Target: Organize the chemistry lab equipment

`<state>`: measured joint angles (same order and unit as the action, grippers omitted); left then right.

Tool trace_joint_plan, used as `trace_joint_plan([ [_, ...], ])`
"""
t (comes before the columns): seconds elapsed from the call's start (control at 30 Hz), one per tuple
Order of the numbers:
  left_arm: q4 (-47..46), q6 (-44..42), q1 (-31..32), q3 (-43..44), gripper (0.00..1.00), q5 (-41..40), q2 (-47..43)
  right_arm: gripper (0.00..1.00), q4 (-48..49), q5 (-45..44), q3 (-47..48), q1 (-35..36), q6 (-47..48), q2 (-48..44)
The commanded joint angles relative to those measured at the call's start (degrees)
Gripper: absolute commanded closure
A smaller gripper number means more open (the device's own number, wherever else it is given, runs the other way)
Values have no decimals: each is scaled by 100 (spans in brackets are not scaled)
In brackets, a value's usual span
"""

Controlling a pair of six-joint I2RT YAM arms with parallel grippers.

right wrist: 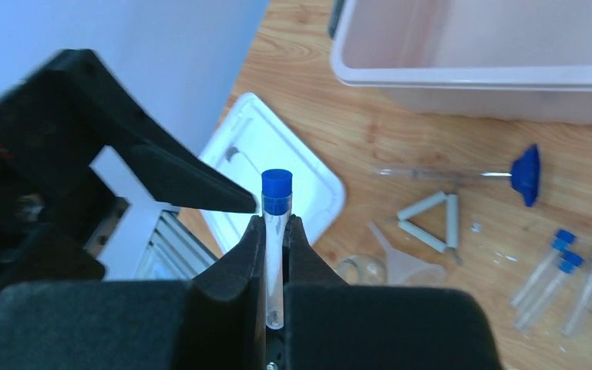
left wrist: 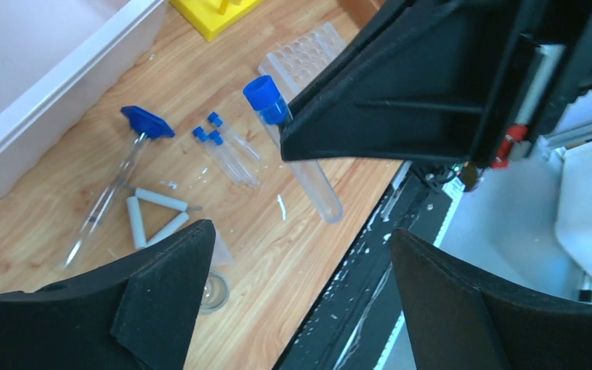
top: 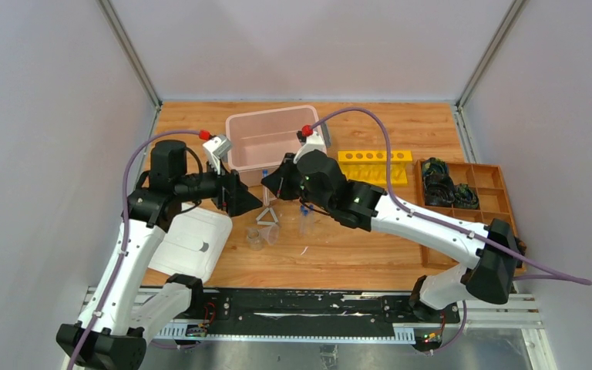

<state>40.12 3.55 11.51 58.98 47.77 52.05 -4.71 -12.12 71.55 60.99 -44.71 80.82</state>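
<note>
Right wrist: blue-capped tube (right wrist: 275,250) clamped inside right claw (right wrist: 276,227), cap protruding.

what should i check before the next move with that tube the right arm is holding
1. right tool grips blue-capped tube: ok, jaws shut on it just below the cap.
2. cap seated on the tube: ok.
3. left tool open: ok, jaws stand wide.
4. tube lined up inside the left tool's gap: cannot tell; one tip sits close beside the cap.
5. clear tube rack has free holes: ok, though partly hidden behind the right tool.
</note>
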Motion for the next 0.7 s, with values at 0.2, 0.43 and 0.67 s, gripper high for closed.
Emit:
trace_joint_plan([
  [0.2, -839, 786, 36, -242, 29, 510, 130, 100, 728, -115, 504, 355, -126, 187],
  [0.43, -1026, 901, 36, -256, 67, 617, 146, 100, 718, -129, 531, 402, -97, 233],
  [0.67, -238, -94, 36, -62, 91, 437, 198, 57, 98, -57, 823, 188, -117, 282],
])
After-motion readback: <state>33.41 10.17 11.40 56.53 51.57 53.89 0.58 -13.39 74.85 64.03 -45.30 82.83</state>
